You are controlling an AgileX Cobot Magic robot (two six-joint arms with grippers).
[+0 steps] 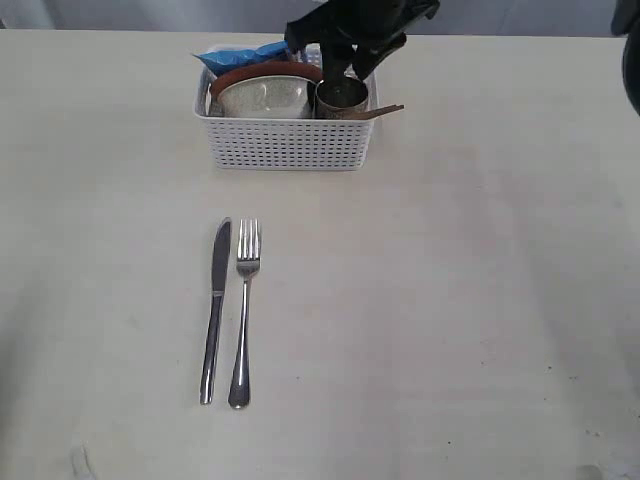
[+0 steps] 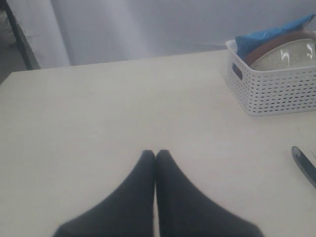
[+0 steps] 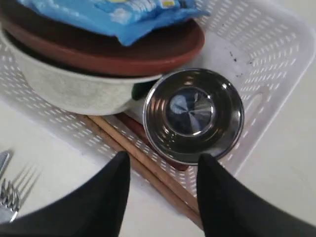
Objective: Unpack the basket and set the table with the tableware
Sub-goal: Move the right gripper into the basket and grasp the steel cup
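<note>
basket: the white lattice basket (image 1: 285, 145) stands on the table (image 1: 460, 300) toward its far side, a little left of the middle.
in the basket: a pale greyish bowl (image 1: 265, 97) has a brown-red plate (image 1: 262, 72) lying on it and a blue packet (image 1: 240, 54) on the plate. a steel cup (image 1: 342, 97) stands upright just beside the bowl, at the basket's right end.
chopsticks: the wooden chopsticks (image 3: 148, 165) lie aslant next to the cup, and their ends poke out over the basket's right rim.
laid out: a steel knife (image 1: 215, 310) and fork (image 1: 243, 310) lie side by side on the table in front of the basket, well apart from it. the knife is on the left, and the handles point toward the near edge.
right gripper: the right gripper (image 3: 164, 160) hangs over the cup with its fingers partly open and pinches nothing.
left gripper: the left gripper (image 2: 155, 154) is over bare table to the left of the basket, its fingers pressed together with nothing between them.
</note>
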